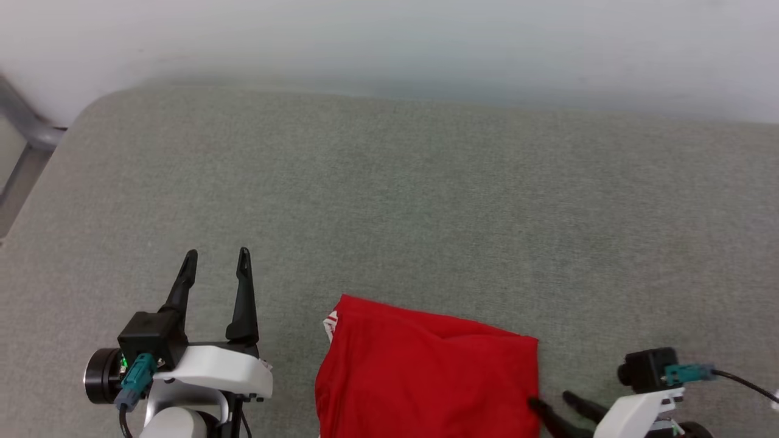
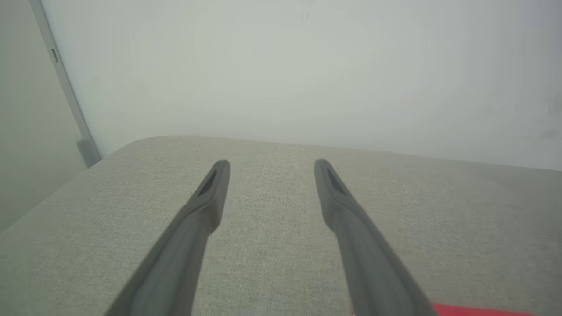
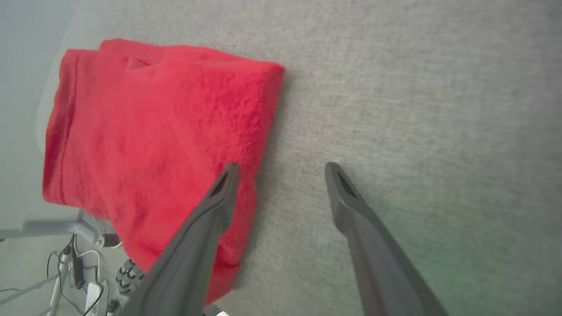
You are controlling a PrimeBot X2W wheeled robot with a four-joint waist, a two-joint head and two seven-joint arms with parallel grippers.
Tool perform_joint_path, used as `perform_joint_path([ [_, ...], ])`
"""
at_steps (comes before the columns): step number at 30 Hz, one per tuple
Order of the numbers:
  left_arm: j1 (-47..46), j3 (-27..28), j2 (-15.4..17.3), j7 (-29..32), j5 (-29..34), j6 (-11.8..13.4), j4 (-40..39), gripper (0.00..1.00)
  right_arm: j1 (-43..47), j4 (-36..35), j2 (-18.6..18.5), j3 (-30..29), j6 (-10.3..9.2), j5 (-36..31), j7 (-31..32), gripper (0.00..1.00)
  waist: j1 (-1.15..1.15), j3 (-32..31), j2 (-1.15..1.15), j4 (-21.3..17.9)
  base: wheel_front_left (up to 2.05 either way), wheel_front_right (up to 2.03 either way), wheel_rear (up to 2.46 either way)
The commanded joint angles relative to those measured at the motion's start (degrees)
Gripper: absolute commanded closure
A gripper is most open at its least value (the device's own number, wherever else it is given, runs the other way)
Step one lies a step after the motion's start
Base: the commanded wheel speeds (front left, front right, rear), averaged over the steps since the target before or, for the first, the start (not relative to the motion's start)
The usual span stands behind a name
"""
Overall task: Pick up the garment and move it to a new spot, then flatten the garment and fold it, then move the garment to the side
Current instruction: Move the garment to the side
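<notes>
My left gripper (image 1: pixel 218 252) and right gripper (image 1: pixel 549 399) gaped wide, holding nothing, the right at the folded garment's (image 1: pixel 426 377) edge, its near end cut off in the head view.

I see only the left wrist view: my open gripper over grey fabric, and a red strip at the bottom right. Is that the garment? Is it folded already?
Observer: Yes. The garment lies folded into a compact red rectangle, to the right of the left gripper.
Operator: And the right gripper?
Observer: The right gripper is open at the garment's right edge, one finger over the red cloth, the other over the bare grey surface.
</notes>
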Motion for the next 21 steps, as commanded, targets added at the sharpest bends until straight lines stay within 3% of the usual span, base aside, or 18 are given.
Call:
perform_joint_path([
  [1,-0.97,0.35,-0.40,-0.12,0.52,-0.45,-0.16,0.00,-1.00,0.20,-0.92,1.78,-0.05,1.23,1.00,0.00,-0.01,1.46,0.00,1.50,0.00,0.00,0.00],
  [14,-1.93,2.33,-3.53,-0.12,2.50,-2.65,0.71,0.00,-4.03,4.42,-2.48,11.07,-0.08,6.05,5.42,0.02,-0.01,4.45,0.00,2.61,0.00,0.00,0.00],
  [15,-1.93,2.44,-3.65,-0.12,2.63,-2.79,0.80,0.00,-4.27,4.72,-2.41,11.47,-0.08,6.18,5.43,0.37,-0.01,4.62,0.00,2.56,0.00,0.00,0.00],
  [16,-1.95,2.58,-3.77,-0.12,2.85,-2.93,0.86,0.00,-4.59,4.95,-2.39,11.68,-0.08,6.26,5.25,0.63,-0.01,4.76,0.00,2.52,0.00,0.00,0.00],
  [17,-1.95,2.70,-3.90,-0.12,3.11,-3.17,0.93,0.00,-4.69,5.10,-2.43,11.92,-0.08,6.34,5.26,1.00,-0.01,4.86,0.00,2.49,0.00,0.00,0.00],
  [21,-1.91,3.29,-4.52,-0.12,3.70,-3.73,1.39,0.00,-5.64,5.03,-3.18,12.18,-0.08,5.80,4.40,1.00,-0.01,4.67,0.00,2.19,0.00,0.00,0.00],
])
